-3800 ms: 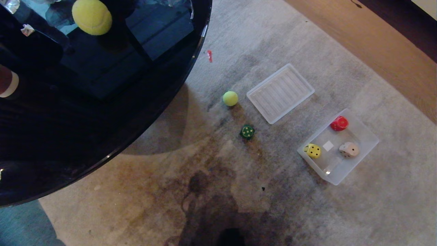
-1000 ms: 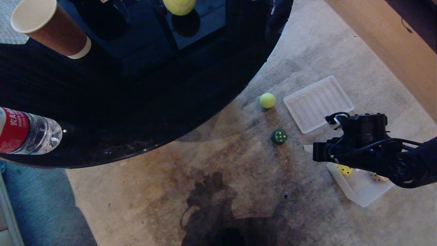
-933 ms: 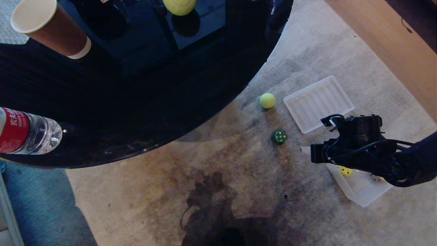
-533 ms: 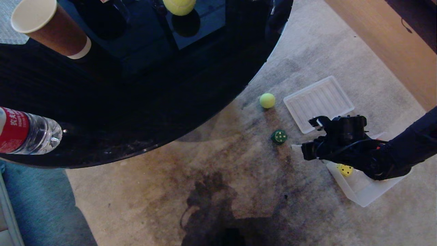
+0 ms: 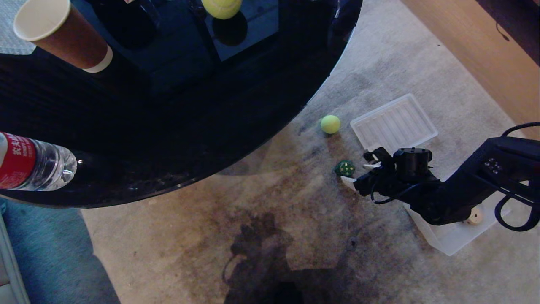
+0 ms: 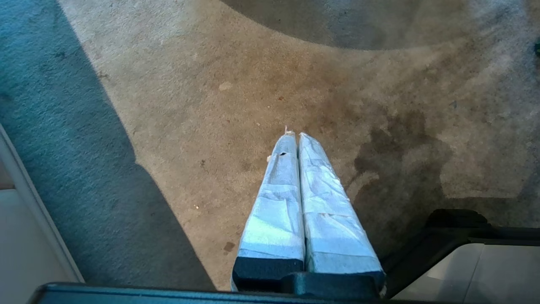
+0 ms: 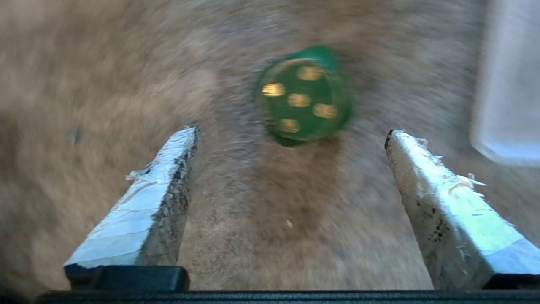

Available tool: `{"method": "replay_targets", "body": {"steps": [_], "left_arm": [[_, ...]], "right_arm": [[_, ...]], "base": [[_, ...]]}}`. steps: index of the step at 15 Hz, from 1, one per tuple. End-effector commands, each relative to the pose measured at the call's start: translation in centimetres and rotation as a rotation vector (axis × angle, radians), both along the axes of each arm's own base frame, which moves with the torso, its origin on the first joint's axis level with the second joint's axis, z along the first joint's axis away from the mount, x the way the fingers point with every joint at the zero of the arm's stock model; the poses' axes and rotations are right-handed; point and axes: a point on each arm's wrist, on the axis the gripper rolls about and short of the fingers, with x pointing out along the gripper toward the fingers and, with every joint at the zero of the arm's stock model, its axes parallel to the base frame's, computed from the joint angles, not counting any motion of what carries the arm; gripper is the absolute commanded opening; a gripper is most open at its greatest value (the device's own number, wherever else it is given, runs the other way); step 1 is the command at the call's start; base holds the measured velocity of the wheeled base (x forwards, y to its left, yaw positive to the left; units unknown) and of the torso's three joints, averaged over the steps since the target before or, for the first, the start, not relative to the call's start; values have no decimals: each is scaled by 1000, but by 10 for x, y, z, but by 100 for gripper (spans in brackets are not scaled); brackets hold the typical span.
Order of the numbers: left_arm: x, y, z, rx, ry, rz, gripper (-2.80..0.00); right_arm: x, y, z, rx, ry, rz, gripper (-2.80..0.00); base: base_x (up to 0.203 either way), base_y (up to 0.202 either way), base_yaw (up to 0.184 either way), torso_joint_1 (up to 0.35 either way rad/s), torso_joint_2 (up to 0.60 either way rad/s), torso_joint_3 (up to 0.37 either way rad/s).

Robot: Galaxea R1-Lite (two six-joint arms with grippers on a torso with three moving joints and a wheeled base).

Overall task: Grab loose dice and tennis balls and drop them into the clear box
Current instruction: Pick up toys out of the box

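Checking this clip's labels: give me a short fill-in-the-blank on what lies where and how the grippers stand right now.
1. The right gripper points at the dark ____ die, its jaws apart and empty.
2. The left gripper hangs over the carpet with its jaws ____.
3. One tennis ball lies on the carpet beside the ribbed ____.
4. A second tennis ball sits on the black ____.

Missing words: green; shut; lid; table
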Motion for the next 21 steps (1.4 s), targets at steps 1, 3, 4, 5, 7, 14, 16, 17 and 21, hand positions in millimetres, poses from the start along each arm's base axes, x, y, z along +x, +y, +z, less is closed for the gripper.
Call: {"method": "replay_targets", "body": {"steps": [1, 3, 4, 5, 7, 14, 16, 17, 21], "left_arm": [[0, 0, 0, 0, 0, 0, -280], [0, 0, 0, 0, 0, 0, -280], [0, 0, 0, 0, 0, 0, -280], [0, 0, 0, 0, 0, 0, -280], [0, 0, 0, 0, 0, 0, -280], [0, 0, 0, 0, 0, 0, -280], [0, 0, 0, 0, 0, 0, -280], [0, 0, 0, 0, 0, 0, -280], [0, 0, 0, 0, 0, 0, -280]], "right_arm": [[5, -2, -12, -38, -3, 20, 0], [7, -4, -23, -64, 12, 24, 0], [10, -4, -27, -78, 4, 28, 0], [12, -3, -28, -88, -15, 30, 0], [20, -3, -30, -104, -43, 35, 0], [43, -5, -39, -151, -146, 36, 0], [49, -4, -42, -141, -156, 37, 0], [53, -3, -41, -137, -173, 38, 0], [59, 0, -42, -126, -215, 52, -280]], "base": [[0, 0, 0, 0, 0, 0], [0, 0, 0, 0, 0, 0], [0, 0, 0, 0, 0, 0], [0, 0, 0, 0, 0, 0], [0, 0, 0, 0, 0, 0], [0, 0, 0, 0, 0, 0], [0, 0, 0, 0, 0, 0], [0, 0, 0, 0, 0, 0], [0, 0, 0, 0, 0, 0]]}}
